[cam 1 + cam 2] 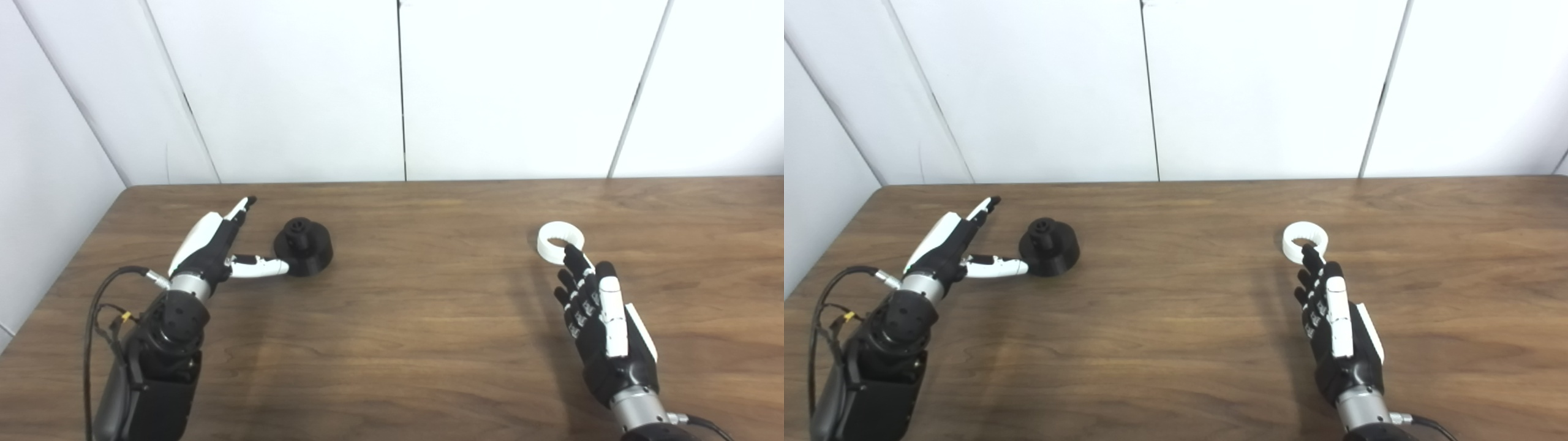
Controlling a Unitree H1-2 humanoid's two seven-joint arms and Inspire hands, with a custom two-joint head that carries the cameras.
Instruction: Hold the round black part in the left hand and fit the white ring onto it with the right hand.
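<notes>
1. In the left eye view I see my left hand point(211, 248) spread wide, fingers apart and holding nothing. The thumb tip looks to be touching, or just short of, the near side of the round black part point(303, 246), which sits flat on the bench point(404, 318) with its hub pointing up.
2. Same view: my right hand point(597, 318) is flat and outstretched, also empty. Its fingertips point(572, 254) reach the near edge of the white ring point(560, 242), which lies on the bench well apart from the black part.
3. In the right eye view the layout reads the same: black part at my left thumb, ring at my right fingertips. I cannot tell whether the fingertips press the ring or only overlap it.
4. I judge the task is barely begun: neither piece is grasped or lifted, and the fitting is all still to do.
5. The bench is dark brown wood grain with nothing else on it that I can see. Behind it stand plain white wall panels point(1262, 86) with thin vertical seams.
</notes>
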